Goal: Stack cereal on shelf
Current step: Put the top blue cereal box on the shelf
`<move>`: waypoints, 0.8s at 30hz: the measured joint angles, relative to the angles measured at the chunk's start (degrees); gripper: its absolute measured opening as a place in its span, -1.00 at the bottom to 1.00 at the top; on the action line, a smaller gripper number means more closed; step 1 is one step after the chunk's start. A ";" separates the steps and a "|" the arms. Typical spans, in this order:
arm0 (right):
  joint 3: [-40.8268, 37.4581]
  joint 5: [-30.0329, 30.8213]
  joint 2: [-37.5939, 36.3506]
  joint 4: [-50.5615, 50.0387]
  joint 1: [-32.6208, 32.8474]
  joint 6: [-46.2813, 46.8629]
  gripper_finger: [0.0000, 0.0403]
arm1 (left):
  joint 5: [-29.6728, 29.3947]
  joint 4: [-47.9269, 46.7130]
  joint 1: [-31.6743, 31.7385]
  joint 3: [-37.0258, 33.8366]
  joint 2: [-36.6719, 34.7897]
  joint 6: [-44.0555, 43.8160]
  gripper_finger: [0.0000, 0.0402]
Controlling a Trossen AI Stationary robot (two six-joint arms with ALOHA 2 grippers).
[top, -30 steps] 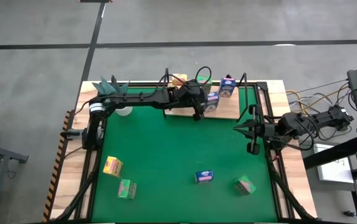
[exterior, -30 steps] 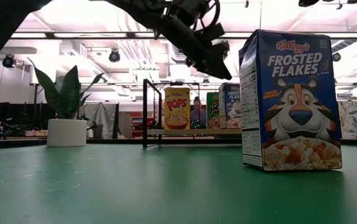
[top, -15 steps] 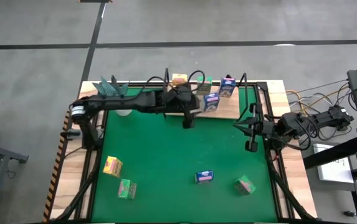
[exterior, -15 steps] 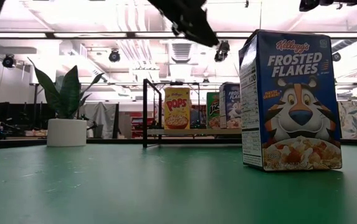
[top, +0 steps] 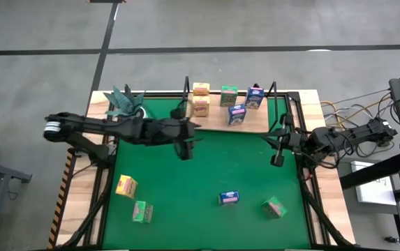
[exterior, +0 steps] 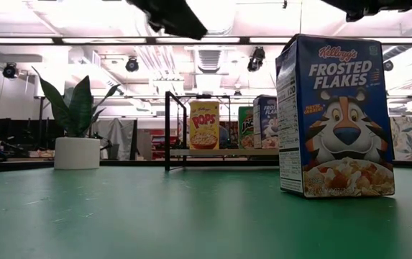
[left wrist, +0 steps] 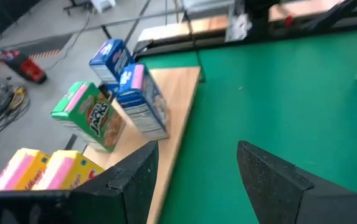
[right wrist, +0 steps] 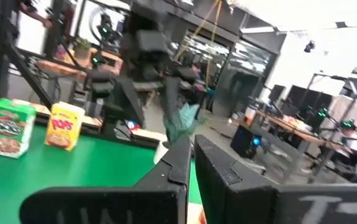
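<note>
Cereal boxes on the shelf (top: 255,120) number five by our count in the high view: two yellow-orange ones (top: 200,98) at its left end, one behind the other, a green one (top: 228,96) in the middle, and two blue ones (top: 245,106) toward the right. Four more wait on the green mat (top: 206,181): a yellow-orange box (top: 126,186) and a green box (top: 142,211) at the near left, a blue Frosted Flakes box (top: 229,198) near the middle, and another green box (top: 274,207) at the near right. So we judge the job a little over half done, with four boxes left to carry across.

We see the left pincer (top: 184,144) released and empty, hovering above the mat just near of the shelf's left half; its wrist view shows the two dark fingers (left wrist: 134,180) spread with nothing between them. The right pincer (top: 278,155) is clenched on nothing and waits at the mat's right edge.

In the low view the Frosted Flakes box stands upright, long axis vertical, printed face toward the near edge. The other three on the mat appear to stand upright at slight angles, though we cannot read their facing. The shelved boxes stand upright; the nearer blue one is turned somewhat askew.
</note>
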 joint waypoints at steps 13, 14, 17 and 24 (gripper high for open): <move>1.65 5.34 9.54 -0.69 -0.48 12.13 -0.94 | -0.28 15.66 -2.25 -19.04 -16.61 -1.38 0.00; 2.37 6.28 10.53 -0.81 -0.65 12.26 -0.94 | -0.27 15.85 -2.25 -19.63 -17.41 -1.57 0.00; 5.67 6.83 13.16 -3.83 -1.55 12.35 -0.94 | -0.26 15.84 -2.27 -21.23 -19.20 -1.86 0.00; 18.08 6.50 18.61 -22.51 -6.28 15.65 -0.94 | -0.27 15.56 -2.25 -22.31 -20.86 -0.97 0.00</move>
